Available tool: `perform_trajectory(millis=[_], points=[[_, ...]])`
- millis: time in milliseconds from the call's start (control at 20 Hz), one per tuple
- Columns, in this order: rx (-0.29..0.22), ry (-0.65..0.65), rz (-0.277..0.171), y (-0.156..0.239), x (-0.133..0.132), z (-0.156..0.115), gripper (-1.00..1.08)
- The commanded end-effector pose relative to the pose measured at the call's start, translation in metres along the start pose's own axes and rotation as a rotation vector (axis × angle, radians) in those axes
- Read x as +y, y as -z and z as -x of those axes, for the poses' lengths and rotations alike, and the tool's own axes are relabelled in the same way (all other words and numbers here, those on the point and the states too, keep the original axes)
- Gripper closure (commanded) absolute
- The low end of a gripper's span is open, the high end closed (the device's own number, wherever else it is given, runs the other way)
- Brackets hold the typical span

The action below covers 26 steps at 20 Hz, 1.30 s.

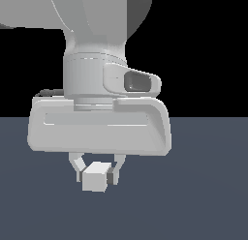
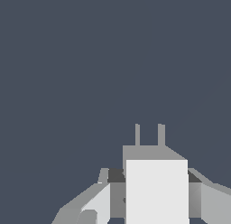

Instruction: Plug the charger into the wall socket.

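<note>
Charger point(image 2: 156, 191) clamped between the fingers point(image 1: 76, 169), prongs point(image 2: 149, 135) leading, no wall socket in sight: I'd keep it level and line prongs to holes first.

surface: a flat dark blue-grey counter point(image 1: 208, 186) | look: plain, one colour all over | behind it: black

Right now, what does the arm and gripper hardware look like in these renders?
Smooth pale grey-white arm ending in a round wrist collar, with a small housing holding a dark lens window on one side. Below sits a wide rounded hand body. The gripper has short angular grey fingers with dark pads. No markings; a thin cable stub at the hand's upper edge.
</note>
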State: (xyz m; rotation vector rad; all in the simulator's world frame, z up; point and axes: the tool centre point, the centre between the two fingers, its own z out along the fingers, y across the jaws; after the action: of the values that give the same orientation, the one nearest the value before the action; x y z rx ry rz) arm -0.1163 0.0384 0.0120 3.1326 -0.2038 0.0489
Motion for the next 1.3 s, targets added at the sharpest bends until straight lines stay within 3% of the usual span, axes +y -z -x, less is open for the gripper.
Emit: perform_trajectory(millis=[0, 450, 1250], points=[[0.000, 0.000, 0.000, 0.000, 0.000, 0.000, 1.08], [0.001, 0.044, 0.000, 0.012, -0.001, -0.010, 1.08], [0.001, 0.292, -0.008, 0.080, -0.020, -0.067, 1.08]])
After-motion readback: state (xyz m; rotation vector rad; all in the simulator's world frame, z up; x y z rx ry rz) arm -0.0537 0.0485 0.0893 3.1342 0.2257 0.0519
